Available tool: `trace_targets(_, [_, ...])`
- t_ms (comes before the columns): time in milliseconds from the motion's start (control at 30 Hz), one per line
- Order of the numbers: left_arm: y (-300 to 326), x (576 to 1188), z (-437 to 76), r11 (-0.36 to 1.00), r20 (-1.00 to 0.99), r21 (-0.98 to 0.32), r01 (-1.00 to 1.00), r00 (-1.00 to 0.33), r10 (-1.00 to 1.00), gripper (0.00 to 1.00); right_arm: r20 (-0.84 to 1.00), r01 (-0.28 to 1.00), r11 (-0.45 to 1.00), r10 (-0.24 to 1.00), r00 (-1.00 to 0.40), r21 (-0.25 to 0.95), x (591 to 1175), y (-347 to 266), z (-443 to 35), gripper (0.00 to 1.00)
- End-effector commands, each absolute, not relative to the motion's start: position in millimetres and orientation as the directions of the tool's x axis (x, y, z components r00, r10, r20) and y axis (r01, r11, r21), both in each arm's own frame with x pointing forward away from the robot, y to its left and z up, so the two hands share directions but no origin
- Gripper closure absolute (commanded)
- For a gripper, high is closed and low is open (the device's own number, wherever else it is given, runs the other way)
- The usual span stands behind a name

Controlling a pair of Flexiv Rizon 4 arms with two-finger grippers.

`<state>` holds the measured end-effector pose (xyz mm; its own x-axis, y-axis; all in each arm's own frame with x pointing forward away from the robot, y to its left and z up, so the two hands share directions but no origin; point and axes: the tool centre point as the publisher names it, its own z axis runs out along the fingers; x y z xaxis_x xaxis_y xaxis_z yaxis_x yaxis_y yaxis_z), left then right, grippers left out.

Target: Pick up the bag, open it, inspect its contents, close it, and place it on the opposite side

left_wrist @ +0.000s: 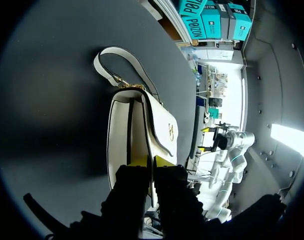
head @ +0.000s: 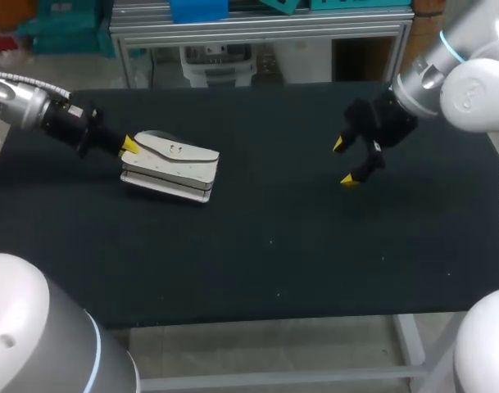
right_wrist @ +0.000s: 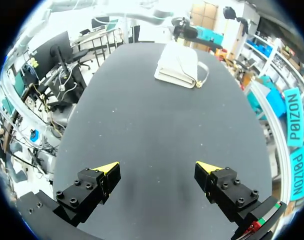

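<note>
White leather flap bag [head: 171, 166] over black tabletop [head: 274, 246], end pinched in left gripper [head: 128, 146] jaws; right gripper [head: 344, 162] jaws spread.

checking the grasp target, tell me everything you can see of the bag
The bag is a cream, leather-looking handbag with a closed flap, a gold clasp and a short strap hanging in a loop. It is held up over the table's left part; the left end effector pinches one end, opposite the strap.
</note>
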<state>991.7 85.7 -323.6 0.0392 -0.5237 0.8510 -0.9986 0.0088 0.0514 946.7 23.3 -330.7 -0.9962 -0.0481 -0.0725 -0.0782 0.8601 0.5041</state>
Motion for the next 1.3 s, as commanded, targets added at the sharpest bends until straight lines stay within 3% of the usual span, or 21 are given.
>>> trace_targets(33, [67, 975, -323, -0.451, 0.847, -0.262, -0.853, 0.021, -0.531, 1.00, -0.071, -0.078, 0.861, -0.048, -0.996, 0.503, 947, 24, -331, 0.00])
trace_targets(600, [7, 970, -324, -0.618, 0.933, -0.201, -0.760, 0.044, -0.357, 1.00, -0.071, -0.078, 0.861, -0.048, -0.996, 0.503, 947, 24, -331, 0.00])
trace_targets(1033, [-32, 964, -325, -0.462, 0.909, -0.230, -0.857, -0.020, -0.415, 1.00, -0.071, -0.078, 0.861, -0.048, -0.996, 0.503, 947, 24, -331, 0.00])
trace_targets(1300, [-49, 955, -329, -0.320, 0.909, -0.153, -0.935, -0.006, -0.416, 1.00, -0.071, -0.078, 0.861, -0.048, -0.996, 0.503, 947, 24, -331, 0.00])
